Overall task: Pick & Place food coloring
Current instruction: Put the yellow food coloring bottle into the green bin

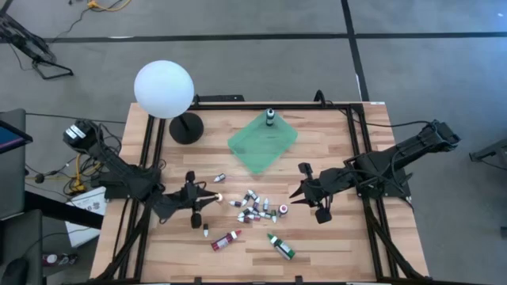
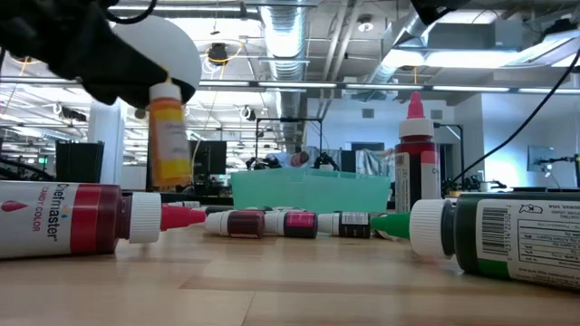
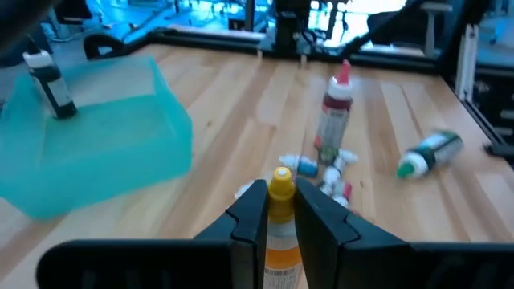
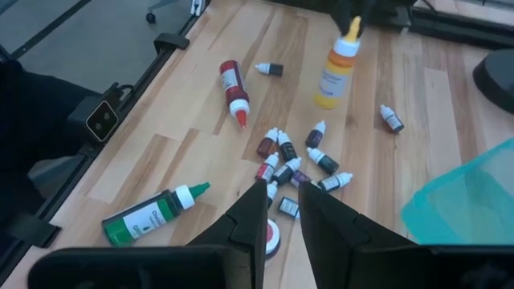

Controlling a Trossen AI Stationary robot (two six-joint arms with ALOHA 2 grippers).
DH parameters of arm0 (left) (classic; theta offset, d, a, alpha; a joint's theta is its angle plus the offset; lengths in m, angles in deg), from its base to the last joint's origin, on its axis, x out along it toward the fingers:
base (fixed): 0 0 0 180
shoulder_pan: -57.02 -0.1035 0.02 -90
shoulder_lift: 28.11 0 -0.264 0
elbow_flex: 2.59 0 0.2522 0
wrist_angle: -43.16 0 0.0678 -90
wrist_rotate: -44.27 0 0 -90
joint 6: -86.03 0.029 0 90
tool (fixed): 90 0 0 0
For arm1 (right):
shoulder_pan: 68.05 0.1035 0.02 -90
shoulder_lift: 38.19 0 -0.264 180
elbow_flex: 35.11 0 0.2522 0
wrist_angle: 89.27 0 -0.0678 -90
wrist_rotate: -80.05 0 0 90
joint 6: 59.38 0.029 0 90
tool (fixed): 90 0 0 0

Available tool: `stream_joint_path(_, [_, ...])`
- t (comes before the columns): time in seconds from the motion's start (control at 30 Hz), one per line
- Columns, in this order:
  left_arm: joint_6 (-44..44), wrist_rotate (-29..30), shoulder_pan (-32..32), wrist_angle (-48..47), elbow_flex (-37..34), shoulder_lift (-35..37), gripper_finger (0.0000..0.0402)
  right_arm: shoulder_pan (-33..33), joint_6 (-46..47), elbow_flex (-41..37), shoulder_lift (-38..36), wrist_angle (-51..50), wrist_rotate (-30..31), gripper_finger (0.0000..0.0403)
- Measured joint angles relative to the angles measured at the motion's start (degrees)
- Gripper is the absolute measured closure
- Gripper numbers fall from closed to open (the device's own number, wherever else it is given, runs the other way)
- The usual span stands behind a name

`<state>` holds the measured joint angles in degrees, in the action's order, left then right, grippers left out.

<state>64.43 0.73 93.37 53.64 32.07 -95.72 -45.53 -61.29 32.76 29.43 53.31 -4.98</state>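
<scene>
- Left gripper [image 3: 279,210] clamped on a yellow-orange dropper bottle with a yellow cap [image 3: 280,217], lifted off the wooden table [image 1: 333,245].
- Right gripper [image 4: 279,210] pinched nearly closed, holding nothing, above the cluster of small vials [image 1: 253,208].
- One dark vial [image 1: 269,118] upright in the green square bin [image 1: 261,142].

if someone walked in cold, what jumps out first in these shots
The left end effector is shut on an orange bottle with a yellow cap, held upright off the table on the left side. Right of it, a cluster of small vials lies scattered mid-table, with a big red bottle and a green bottle lying at the near edge. Farther back, one dark bottle stands in the green bin.
</scene>
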Motion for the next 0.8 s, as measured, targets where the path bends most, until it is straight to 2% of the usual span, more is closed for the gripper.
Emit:
stream_joint_path(0.4, [12.0,-9.0,-13.2,13.8,0.0,0.0,0.0358,0.0,2.1,0.0,0.0,-2.9,0.0,0.0337])
stream_joint_path(0.8, [22.6,-16.0,-20.8,14.3,6.9,0.0,0.0358,0.0,2.0,0.0,0.0,-3.3,1.4,0.0337])
